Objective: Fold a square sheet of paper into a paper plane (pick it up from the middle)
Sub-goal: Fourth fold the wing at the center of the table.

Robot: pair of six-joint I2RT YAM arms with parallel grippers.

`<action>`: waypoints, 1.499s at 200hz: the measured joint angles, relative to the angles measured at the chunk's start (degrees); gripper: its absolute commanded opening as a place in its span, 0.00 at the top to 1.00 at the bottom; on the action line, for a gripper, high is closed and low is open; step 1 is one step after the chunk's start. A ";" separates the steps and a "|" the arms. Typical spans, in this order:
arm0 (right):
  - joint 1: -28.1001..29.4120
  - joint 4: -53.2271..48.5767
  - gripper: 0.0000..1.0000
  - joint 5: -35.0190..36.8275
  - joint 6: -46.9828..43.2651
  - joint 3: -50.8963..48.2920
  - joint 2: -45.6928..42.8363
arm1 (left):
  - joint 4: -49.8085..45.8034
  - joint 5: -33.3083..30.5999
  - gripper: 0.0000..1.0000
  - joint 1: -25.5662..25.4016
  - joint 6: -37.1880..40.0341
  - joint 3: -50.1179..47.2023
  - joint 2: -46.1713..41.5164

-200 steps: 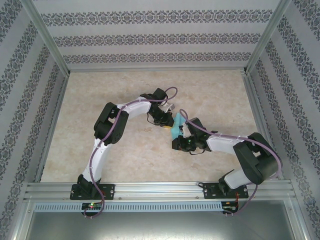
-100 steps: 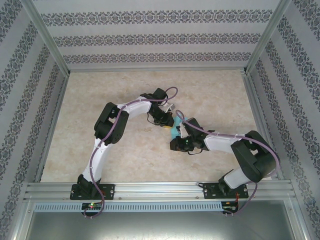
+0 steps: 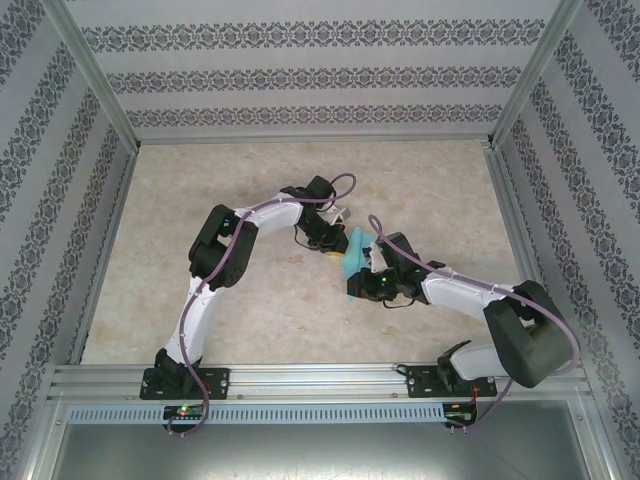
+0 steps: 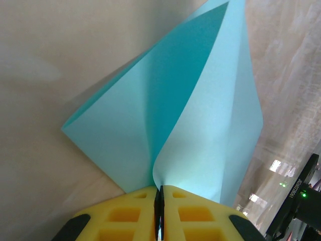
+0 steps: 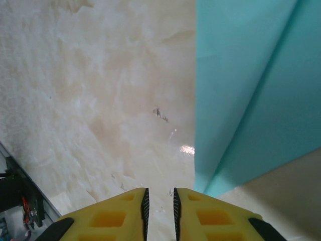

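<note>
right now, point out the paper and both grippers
paper [image 4: 200,125], left wrist view, its pale right flap
left gripper [image 4: 160,193], left wrist view, between fingertips
right gripper [image 5: 159,195], right wrist view, between fingertips

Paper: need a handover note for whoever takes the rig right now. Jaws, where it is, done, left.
Left gripper: jaws shut on the paper.
Right gripper: jaws barely open, empty, with the paper just beside it over the table.
Paper: mid-table, between the two grippers.
Done: sheet gripped, one fold started, flaps gaping apart.
Left: press that crease flat, then likely all the remaining folds. No plane shape yet.
</note>
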 measured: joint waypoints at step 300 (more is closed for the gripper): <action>-1.40 5.92 0.78 -2.49 2.08 -0.09 8.33 | -0.02 -0.33 0.84 -0.02 -0.02 0.61 0.15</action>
